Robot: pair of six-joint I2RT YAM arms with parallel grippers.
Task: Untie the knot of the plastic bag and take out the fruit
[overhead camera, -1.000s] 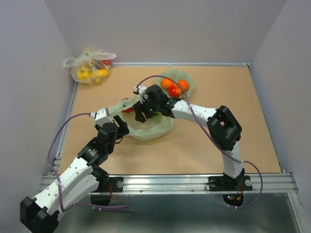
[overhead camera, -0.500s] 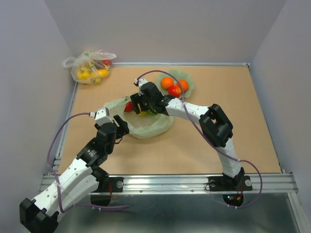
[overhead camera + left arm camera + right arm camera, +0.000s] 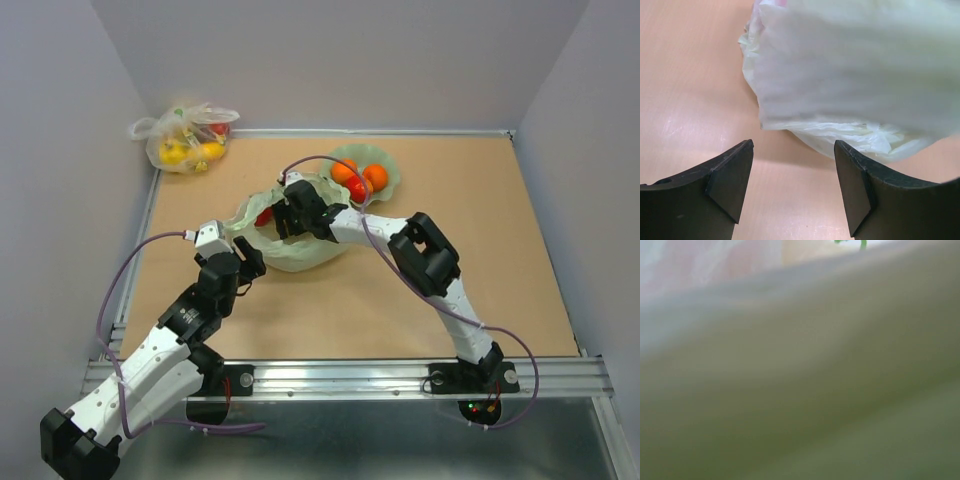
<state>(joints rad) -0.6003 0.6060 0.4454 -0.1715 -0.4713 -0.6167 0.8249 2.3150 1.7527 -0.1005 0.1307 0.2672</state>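
Note:
The pale green plastic bag (image 3: 305, 250) lies open mid-table; no knot shows on it. My right gripper (image 3: 286, 222) reaches inside its mouth, and its fingers show in the opening. The right wrist view is filled with blurred green film (image 3: 800, 390). A red fruit (image 3: 263, 217) shows at the bag's left rim. Two orange fruits (image 3: 343, 171) and a red one (image 3: 359, 189) lie in the green bowl (image 3: 392, 172) behind the bag. My left gripper (image 3: 248, 262) is open and empty, just short of the bag's near left side (image 3: 850, 75), with its fingertips (image 3: 732, 185) over bare table.
A clear whitish tied bag (image 3: 185, 135) with yellow and red items sits at the back left corner of the brown board. Walls close the table on the left, back and right. The right arm (image 3: 430, 255) stretches across the middle of the board.
My right gripper has moved down and deeper into the bag's mouth, and the bag's rim now rises around it. The left arm has not moved.

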